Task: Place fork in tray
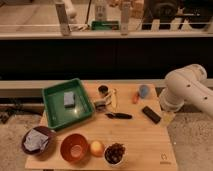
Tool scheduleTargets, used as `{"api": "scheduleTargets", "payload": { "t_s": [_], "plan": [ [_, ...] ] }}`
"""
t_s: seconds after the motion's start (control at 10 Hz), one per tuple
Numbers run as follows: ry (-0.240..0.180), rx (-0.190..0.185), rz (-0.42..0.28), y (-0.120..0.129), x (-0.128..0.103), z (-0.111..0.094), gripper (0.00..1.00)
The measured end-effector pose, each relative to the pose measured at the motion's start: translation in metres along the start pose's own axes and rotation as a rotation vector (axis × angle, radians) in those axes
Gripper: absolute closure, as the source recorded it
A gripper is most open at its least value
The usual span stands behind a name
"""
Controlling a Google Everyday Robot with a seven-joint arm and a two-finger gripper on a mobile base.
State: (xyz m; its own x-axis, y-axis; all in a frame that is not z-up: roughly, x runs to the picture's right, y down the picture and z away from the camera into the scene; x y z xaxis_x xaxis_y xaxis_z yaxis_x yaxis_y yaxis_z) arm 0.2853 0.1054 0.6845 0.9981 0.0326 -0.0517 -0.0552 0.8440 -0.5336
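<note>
Along the near edge of the bench [145,145] stands a row of dishes. On the left is a dark purple bowl [25,146] with a grey cloth [35,140] crumpled in it. Next comes a round orange bowl [65,150], then a yellow fruit [96,148] just beside it, and a small white bowl [106,156] heaped with something brownish.

Further in, near the middle of the bench, a slim dark utensil, which I take for the fork [119,115], lies flat on the wood. It is just off the near right corner of the tray and outside it. To its right a black oblong block [151,114] lies at a slant.

At the bench's right edge the pincer [167,117] hangs under the thick white arm [187,90]. It is hard to make out, but its jaws are spread wide with nothing between them, well apart from the fork.

On the left the big green tray [75,114] sits askew, with a blue-grey sponge [69,99] inside it. Behind the fork are a pale small object [100,104], a yellowish curved thing [114,98] and a dark cup [103,90]. Off to the right lie an orange item [135,98] and a blue round one [144,90], touching.
</note>
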Motion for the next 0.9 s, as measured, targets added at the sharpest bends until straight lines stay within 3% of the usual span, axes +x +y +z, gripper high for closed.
{"api": "scheduleTargets", "payload": {
  "t_s": [0.3, 0.6, 0.9],
  "plan": [
    [-0.004, 0.002, -0.011, -0.001, -0.004, 0.001, 0.20],
    [-0.028, 0.005, -0.080, -0.010, -0.050, 0.006, 0.20],
    [-0.037, 0.004, -0.112, -0.018, -0.064, 0.013, 0.20]
  ]
}}
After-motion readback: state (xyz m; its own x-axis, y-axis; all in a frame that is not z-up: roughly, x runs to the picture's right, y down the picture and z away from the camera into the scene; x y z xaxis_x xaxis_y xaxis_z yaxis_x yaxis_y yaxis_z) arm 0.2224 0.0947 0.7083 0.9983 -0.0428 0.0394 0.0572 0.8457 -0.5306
